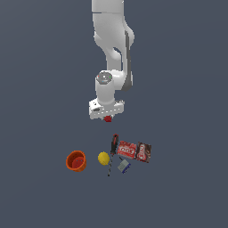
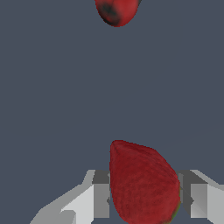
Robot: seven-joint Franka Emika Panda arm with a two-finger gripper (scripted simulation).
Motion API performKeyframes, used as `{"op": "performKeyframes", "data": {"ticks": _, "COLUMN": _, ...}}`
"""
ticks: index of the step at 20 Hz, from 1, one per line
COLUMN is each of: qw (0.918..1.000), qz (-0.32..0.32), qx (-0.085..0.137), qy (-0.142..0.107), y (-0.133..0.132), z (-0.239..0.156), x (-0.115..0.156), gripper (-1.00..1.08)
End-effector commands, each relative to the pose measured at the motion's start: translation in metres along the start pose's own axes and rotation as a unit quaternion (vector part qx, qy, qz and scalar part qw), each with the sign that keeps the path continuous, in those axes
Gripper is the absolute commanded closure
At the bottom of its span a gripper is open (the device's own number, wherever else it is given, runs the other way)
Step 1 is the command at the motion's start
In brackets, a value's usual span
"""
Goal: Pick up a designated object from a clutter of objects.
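The designated object, a small red strawberry (image 1: 107, 118), sits between the fingers of my gripper (image 1: 107, 116). In the wrist view the strawberry (image 2: 142, 183) fills the gap between the two grey fingers (image 2: 101, 197), and the gripper (image 2: 144, 199) is shut on it. In the exterior view the gripper is apart from the rest of the clutter, which lies below it in that picture: an orange cup (image 1: 76, 160), a yellow ball (image 1: 103, 158), a red-black handled screwdriver (image 1: 113, 150), a red flat box, a brown flat box (image 1: 134, 151) and a small grey-blue block (image 1: 124, 166).
A red and black rounded end (image 2: 116, 11) shows at the edge of the wrist view, likely the screwdriver's handle. All items rest on a flat dark grey floor (image 1: 40, 111). The white arm (image 1: 113, 40) rises behind the gripper.
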State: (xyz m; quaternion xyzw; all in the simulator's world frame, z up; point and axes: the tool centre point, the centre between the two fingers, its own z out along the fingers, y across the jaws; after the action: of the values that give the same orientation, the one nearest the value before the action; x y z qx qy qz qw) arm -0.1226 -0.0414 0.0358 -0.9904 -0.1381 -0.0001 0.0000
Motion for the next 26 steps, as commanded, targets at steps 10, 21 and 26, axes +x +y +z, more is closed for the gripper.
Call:
{"op": "performKeyframes", "data": {"ticks": 10, "qw": 1.0000, "qz": 0.000, "qx": 0.000, "qy": 0.000, "y": 0.017, "z": -0.054, "x": -0.011, "gripper": 1.08}}
{"op": "performKeyframes", "data": {"ticks": 21, "qw": 1.0000, "qz": 0.000, "qx": 0.000, "qy": 0.000, "y": 0.046, "z": -0.143, "x": -0.029, "gripper": 1.08}}
{"op": "performKeyframes", "data": {"ticks": 26, "qw": 1.0000, "qz": 0.000, "qx": 0.000, "qy": 0.000, "y": 0.060, "z": -0.185, "x": -0.036, "gripper": 1.08}}
